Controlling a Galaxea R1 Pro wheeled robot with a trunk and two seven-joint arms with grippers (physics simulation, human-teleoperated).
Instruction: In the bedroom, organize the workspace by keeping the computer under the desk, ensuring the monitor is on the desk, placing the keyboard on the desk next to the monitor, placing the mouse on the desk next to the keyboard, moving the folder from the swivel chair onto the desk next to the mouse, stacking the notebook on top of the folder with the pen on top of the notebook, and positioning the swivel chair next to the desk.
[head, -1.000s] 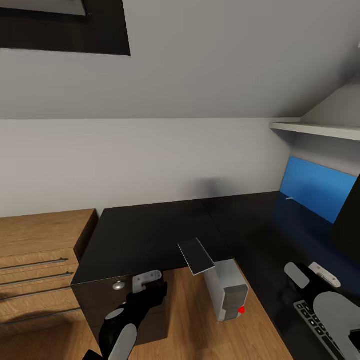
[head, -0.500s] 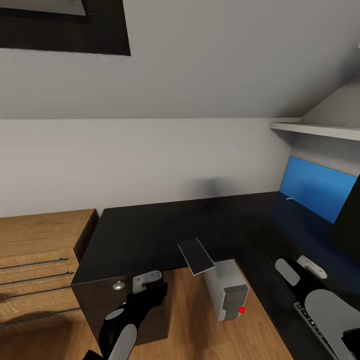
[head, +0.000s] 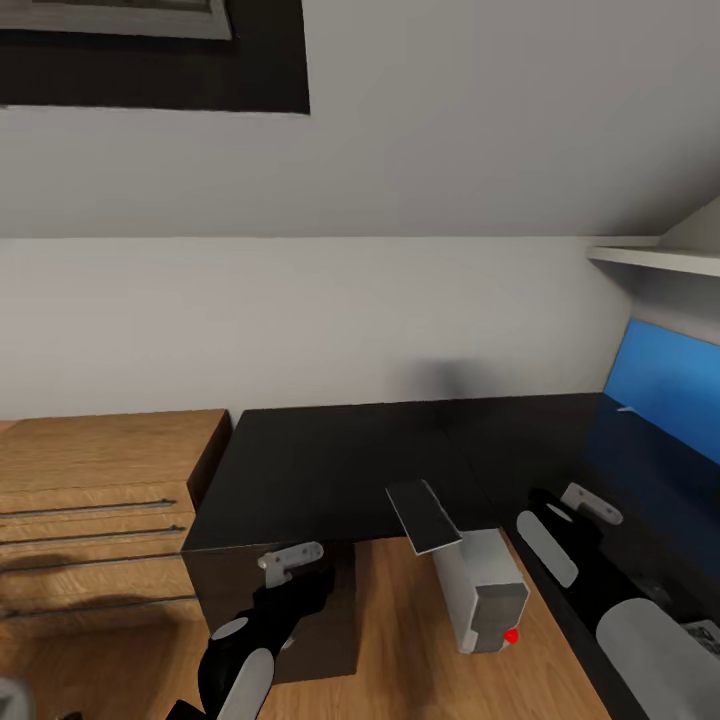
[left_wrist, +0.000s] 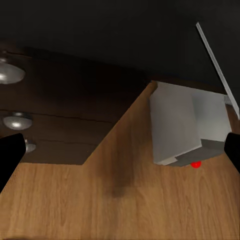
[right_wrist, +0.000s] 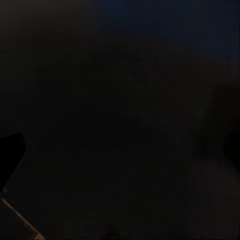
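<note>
The bench (head: 340, 460) runs along the back wall (head: 300, 320) and turns forward down the right side. To its left, just beside its end, stands a drawer unit (head: 100, 500). The computer (head: 485, 590) sits on the floor (head: 400, 640) in the inner corner of the bench, partly beneath its edge, with a flat panel (head: 424, 516) slanting over the computer's rear. The monitor (head: 670, 385) stands upright at the far right on the bench, below a wall shelf (head: 655, 258). A skylight (head: 150, 50) is set in the slope above, at upper left. The left gripper (head: 290, 562) hangs before the bench's drawer front (left_wrist: 60, 125); the right gripper (head: 560, 515) is over the right wing of the bench.
</note>
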